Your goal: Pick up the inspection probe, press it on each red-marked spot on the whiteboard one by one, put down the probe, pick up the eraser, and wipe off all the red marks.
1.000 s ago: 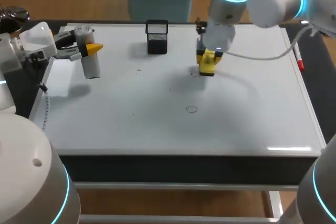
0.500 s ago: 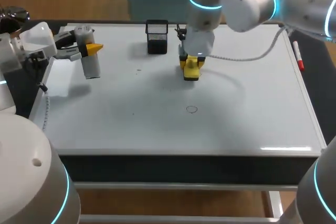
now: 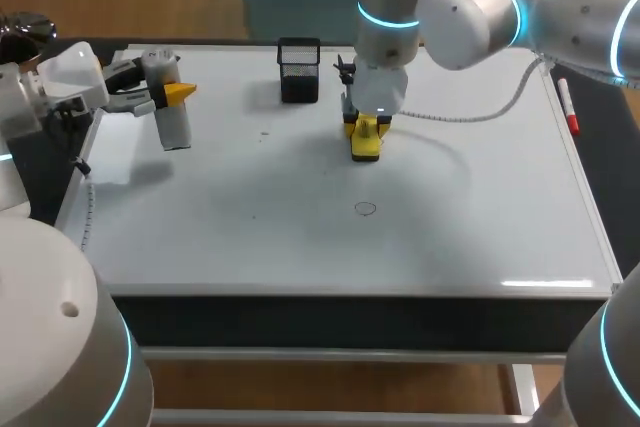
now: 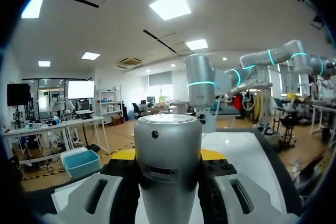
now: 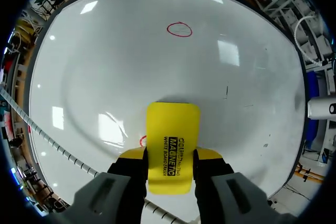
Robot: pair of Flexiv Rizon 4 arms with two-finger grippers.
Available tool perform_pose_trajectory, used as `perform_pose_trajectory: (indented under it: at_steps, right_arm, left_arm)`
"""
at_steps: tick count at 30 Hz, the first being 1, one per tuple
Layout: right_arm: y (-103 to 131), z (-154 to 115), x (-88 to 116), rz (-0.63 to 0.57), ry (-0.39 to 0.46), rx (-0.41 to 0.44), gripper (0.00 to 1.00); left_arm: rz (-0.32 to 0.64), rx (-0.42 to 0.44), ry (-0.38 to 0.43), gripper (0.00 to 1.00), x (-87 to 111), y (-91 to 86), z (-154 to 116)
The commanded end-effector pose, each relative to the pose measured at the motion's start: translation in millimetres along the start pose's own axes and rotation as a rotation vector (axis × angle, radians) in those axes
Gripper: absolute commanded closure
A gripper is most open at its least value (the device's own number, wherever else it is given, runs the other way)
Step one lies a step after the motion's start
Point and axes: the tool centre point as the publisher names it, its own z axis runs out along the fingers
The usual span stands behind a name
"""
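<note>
Right gripper (image 5: 170, 156): clamped on the eraser (image 5: 172, 140), one yellow tip at each side.
Eraser: flat on the whiteboard (image 5: 105, 66), long axis pointing straight out from the gripper.
Red circle (image 5: 179, 29): ahead of the eraser, nearly on that axis, well apart.
Red trace (image 5: 142, 140): touching the eraser's edge, mostly hidden.
Nearer arm: right; probably a straight forward wipe.
Left gripper (image 4: 168, 153): closed around the inspection probe (image 4: 168, 135), at the whiteboard's left edge, far from the marks.

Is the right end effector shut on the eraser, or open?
Shut on it: in the right wrist view, the right end effector has its fingers pressed against both sides of the yellow eraser.
</note>
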Motion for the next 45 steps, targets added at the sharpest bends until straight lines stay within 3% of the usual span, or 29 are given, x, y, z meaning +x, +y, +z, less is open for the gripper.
perform_pose_trajectory:
  at_steps: [1,19,28,33,38,45]
  right_arm:
    - [1.6,1.7,6.7,0.003,0.007,0.006,1.00]
    - [-0.9,-19.3,75.5,0.123,0.048,0.055,1.00]
    - [-0.6,-29.4,84.8,0.141,0.051,0.077,1.00]
    - [1.3,-52.4,85.1,0.117,0.044,0.096,1.00]
    - [-2.1,-74.3,94.7,0.099,0.025,0.100,1.00]
    - [-6.0,-85.6,115.4,0.112,-0.008,0.096,1.00]
  left_arm:
    - [-0.001,-0.002,0.001,1.00,-0.7,-1.6,0.2]
    - [-0.001,-0.002,0.001,1.00,-0.7,-1.6,0.2]
    - [-0.001,-0.002,0.001,1.00,-0.7,-1.6,0.2]
    - [-0.001,-0.002,0.001,1.00,-0.7,-1.6,0.2]
    - [-0.001,-0.002,0.001,1.00,-0.7,-1.6,0.2]
    - [-0.001,-0.002,0.001,1.00,-0.7,-1.6,0.2]
